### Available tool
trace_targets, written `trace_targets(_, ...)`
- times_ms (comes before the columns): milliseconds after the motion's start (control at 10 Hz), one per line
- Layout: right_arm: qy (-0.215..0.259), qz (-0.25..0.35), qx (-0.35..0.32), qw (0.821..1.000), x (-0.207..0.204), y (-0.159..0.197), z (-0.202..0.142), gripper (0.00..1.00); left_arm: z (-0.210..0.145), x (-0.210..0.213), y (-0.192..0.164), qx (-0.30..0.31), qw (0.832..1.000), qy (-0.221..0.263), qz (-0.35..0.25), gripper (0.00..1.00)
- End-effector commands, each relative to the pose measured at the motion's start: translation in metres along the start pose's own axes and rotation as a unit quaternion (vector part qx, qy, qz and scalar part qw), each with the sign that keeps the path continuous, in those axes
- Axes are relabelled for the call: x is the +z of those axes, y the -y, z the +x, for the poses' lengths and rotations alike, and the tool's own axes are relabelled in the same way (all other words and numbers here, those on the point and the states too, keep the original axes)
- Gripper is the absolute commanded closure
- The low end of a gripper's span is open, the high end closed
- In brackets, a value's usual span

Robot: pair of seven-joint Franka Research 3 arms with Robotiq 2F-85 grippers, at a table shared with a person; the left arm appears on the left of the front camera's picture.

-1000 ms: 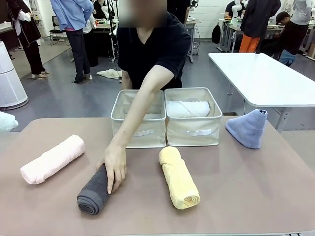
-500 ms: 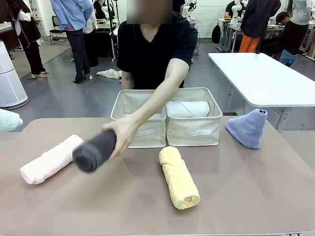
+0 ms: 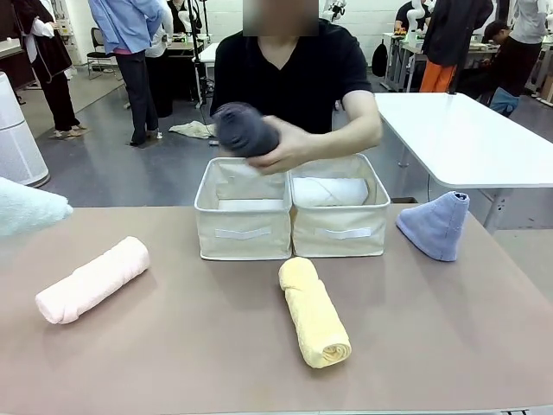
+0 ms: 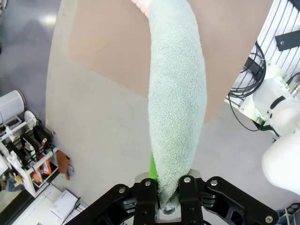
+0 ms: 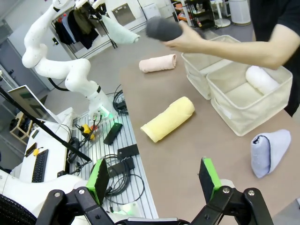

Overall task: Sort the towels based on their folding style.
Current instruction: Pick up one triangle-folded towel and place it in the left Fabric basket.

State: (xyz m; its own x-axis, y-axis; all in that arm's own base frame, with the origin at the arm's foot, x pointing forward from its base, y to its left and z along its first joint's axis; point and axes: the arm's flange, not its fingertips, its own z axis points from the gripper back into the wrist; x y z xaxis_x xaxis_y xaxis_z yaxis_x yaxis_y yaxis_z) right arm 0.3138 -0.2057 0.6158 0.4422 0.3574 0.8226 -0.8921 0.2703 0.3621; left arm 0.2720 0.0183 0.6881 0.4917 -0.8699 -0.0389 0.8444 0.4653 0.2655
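A person's hand holds the dark grey rolled towel [image 3: 244,128] in the air above the two beige bins. On the table lie a pink roll [image 3: 93,278] and a yellow roll [image 3: 314,311]; a lavender cone-folded towel [image 3: 436,225] stands at the right. A white roll [image 3: 331,191] rests in the right bin [image 3: 341,232]. My left gripper [image 4: 168,197] is shut on a pale mint-green towel [image 4: 177,108], whose end pokes in at the front view's left edge [image 3: 30,207]. My right gripper [image 5: 154,177] hangs open above the table's near right corner, holding nothing.
The left bin [image 3: 244,229] stands beside the right one at the table's far middle. A second white table [image 3: 467,138] is behind on the right. Cables and a keyboard lie on a bench [image 5: 108,145] beside the table.
The person picked the dark grey roll off the table and raised it over the bins. The mint-green towel has come a little farther in at the left edge.
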Motion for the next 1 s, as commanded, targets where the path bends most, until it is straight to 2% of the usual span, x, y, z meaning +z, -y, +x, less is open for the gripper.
trace_targets(0, 0.007, 0.003, 0.002, 1.0, 0.001, 0.0, 0.0, 0.0, 0.032, 0.021, -0.019, -0.001, 1.0, 0.012, 0.005, 0.85)
trace_targets(300, 0.007, 0.003, 0.002, 1.0, 0.001, 0.0, 0.0, 0.0, 0.095, 0.056, -0.028, -0.066, 0.997, 0.016, 0.035, 0.85)
trace_targets(500, 0.007, 0.003, 0.002, 1.0, 0.001, 0.0, 0.0, 0.0, 0.15, 0.068, -0.044, -0.116, 0.992, 0.03, 0.031, 0.85)
trace_targets(600, 0.007, 0.003, 0.002, 1.0, 0.001, 0.0, 0.0, 0.0, 0.19, 0.074, -0.051, -0.133, 0.99, 0.031, 0.03, 0.85)
trace_targets(900, 0.007, 0.003, 0.002, 1.0, 0.001, 0.0, 0.0, 0.0, 0.284, 0.061, -0.057, -0.202, 0.978, 0.023, 0.043, 0.85)
